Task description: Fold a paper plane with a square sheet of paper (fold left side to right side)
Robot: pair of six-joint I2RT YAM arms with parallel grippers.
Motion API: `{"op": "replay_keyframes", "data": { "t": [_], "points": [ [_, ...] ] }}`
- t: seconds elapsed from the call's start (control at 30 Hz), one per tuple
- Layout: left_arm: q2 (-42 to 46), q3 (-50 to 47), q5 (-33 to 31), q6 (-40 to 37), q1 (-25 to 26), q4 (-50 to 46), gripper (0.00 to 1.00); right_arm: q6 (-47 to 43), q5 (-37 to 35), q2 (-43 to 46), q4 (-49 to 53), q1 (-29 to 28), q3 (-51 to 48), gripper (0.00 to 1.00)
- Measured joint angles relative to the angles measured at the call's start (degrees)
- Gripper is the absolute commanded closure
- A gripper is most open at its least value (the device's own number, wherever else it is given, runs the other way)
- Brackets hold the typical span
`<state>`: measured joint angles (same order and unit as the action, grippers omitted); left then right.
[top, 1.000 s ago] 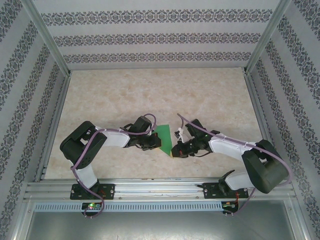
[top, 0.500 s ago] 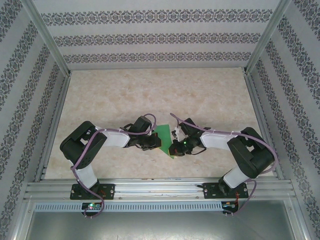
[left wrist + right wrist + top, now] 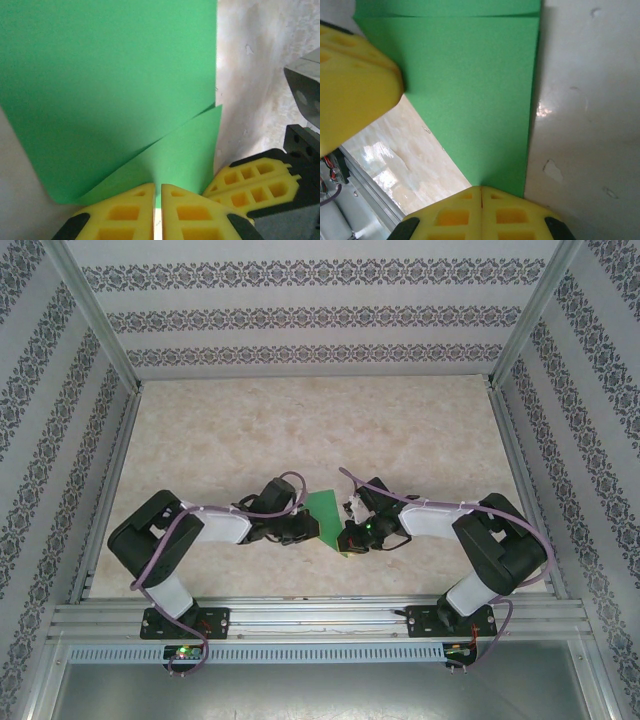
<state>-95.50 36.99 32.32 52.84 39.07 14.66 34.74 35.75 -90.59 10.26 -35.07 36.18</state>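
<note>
Gripping the square sheet of paper (image 3: 325,508) with the right tool only, at the near middle of the table (image 3: 300,430).
Slightly open at its left margin, over a doubled flap, with the left tool (image 3: 157,187); clamped on a near corner with the right tool (image 3: 481,189). Lying between the two, straight ahead of each, about equally near either arm. For left over right, probably best to carry the left margin across toward the right tool.
</note>
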Motion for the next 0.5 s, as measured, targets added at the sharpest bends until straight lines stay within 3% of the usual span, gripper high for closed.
{"op": "replay_keyframes", "data": {
  "t": [0.5],
  "points": [
    [-2.8,1.1,0.0,1.7,5.2,3.9,0.9,0.1,-0.3,0.0,0.0,-0.1,0.0,1.0]
  ]
}}
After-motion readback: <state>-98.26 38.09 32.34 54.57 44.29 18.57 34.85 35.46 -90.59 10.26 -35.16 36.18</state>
